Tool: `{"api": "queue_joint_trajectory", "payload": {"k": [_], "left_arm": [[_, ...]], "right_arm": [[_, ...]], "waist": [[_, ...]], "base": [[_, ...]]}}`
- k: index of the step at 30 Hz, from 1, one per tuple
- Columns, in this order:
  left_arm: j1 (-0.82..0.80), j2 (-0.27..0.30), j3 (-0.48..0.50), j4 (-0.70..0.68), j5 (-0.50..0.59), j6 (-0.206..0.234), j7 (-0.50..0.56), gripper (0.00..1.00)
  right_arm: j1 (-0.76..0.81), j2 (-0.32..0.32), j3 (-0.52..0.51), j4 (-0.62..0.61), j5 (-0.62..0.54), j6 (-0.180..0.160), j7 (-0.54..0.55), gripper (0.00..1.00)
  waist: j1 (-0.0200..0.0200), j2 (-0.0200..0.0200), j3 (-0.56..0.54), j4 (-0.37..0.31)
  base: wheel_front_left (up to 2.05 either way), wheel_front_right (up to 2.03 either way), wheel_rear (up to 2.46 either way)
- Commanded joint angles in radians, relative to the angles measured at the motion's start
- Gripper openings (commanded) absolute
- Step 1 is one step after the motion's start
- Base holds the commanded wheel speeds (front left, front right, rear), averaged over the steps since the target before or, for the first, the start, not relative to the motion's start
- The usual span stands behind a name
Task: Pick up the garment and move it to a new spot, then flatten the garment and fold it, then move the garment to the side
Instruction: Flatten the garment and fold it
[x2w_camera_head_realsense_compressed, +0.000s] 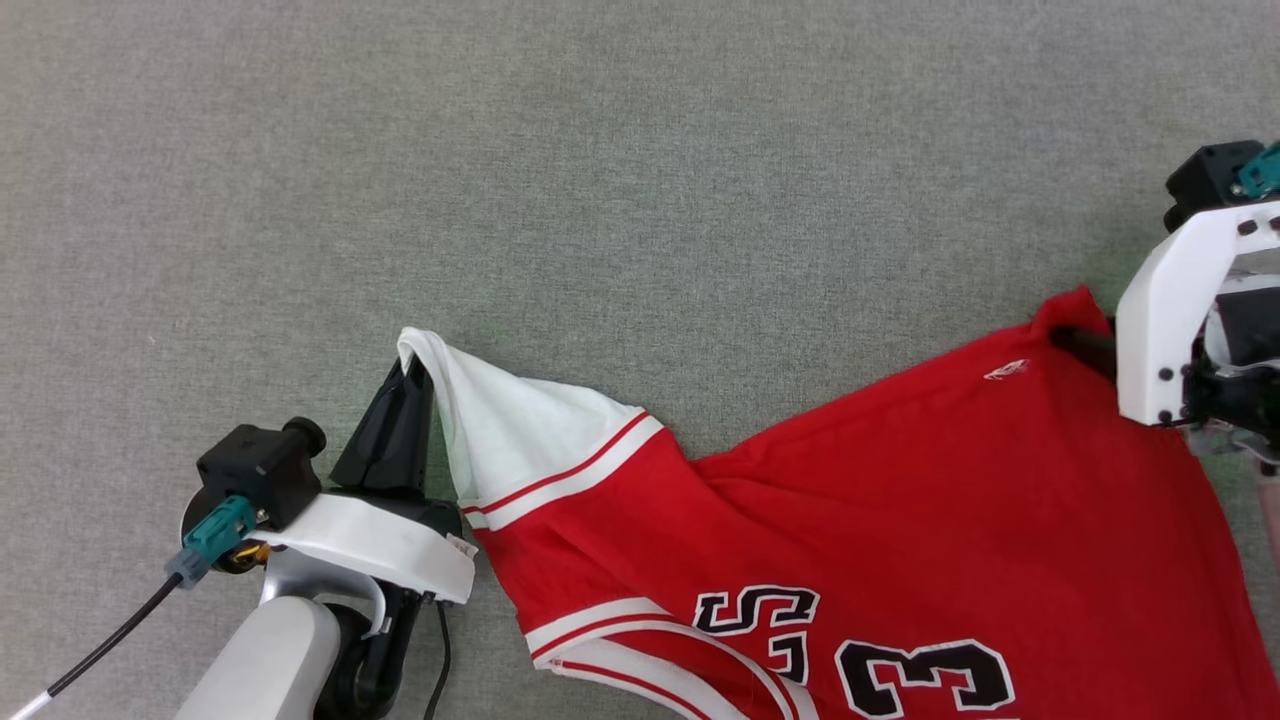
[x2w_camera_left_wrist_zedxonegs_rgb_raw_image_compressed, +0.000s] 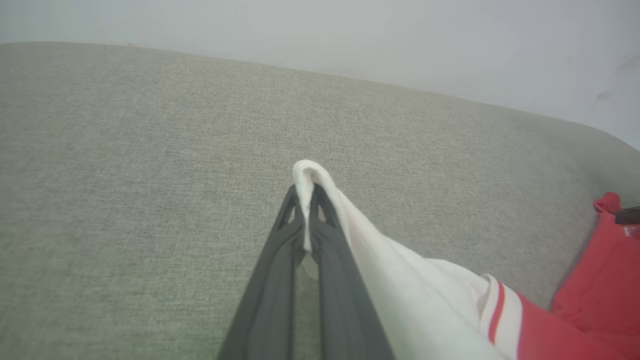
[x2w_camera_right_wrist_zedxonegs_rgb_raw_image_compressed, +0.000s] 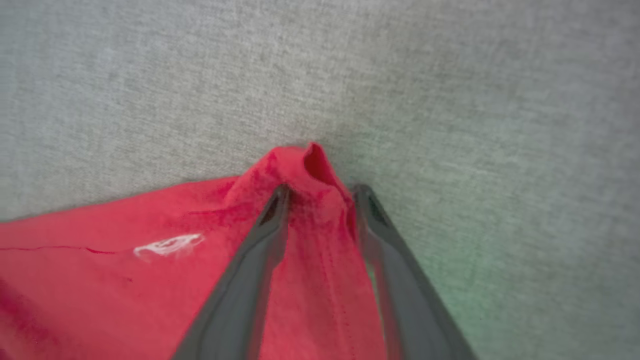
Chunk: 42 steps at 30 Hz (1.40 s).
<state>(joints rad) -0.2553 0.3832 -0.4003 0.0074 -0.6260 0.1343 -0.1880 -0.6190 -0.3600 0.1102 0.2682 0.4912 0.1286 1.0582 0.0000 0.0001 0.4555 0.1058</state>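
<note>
Head view: bare grey mat (x2w_camera_head_realsense_compressed: 600, 150) runs far and left, with plenty of room. The red shirt (x2w_camera_head_realsense_compressed: 900, 480), with its white sleeve and black numerals, lies near right. My left gripper (x2w_camera_left_wrist_zedxonegs_rgb_raw_image_compressed: 305, 192) is pinched tight on the sleeve tip. My right gripper (x2w_camera_right_wrist_zedxonegs_rgb_raw_image_compressed: 322, 195) has its jaws apart, straddling a red corner.

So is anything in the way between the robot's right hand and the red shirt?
No, nothing visible. The right gripper has its jaws on either side of a red corner of the shirt, with just grey cloth around it. The left gripper is shut on the white sleeve.
</note>
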Motion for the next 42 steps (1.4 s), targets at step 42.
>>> {"api": "queue_joint_trajectory", "payload": {"k": [42], "left_arm": [[-1.071,0.162,0.112,0.552,0.048,-0.121,0.093,0.00]], "right_arm": [[-0.582,0.047,-0.066,0.168,-0.192,0.001,-0.649,0.00]], "waist": [[0.0000,-0.0001,-0.096,-0.164]], "base": [[0.00,0.00,0.00]]}}
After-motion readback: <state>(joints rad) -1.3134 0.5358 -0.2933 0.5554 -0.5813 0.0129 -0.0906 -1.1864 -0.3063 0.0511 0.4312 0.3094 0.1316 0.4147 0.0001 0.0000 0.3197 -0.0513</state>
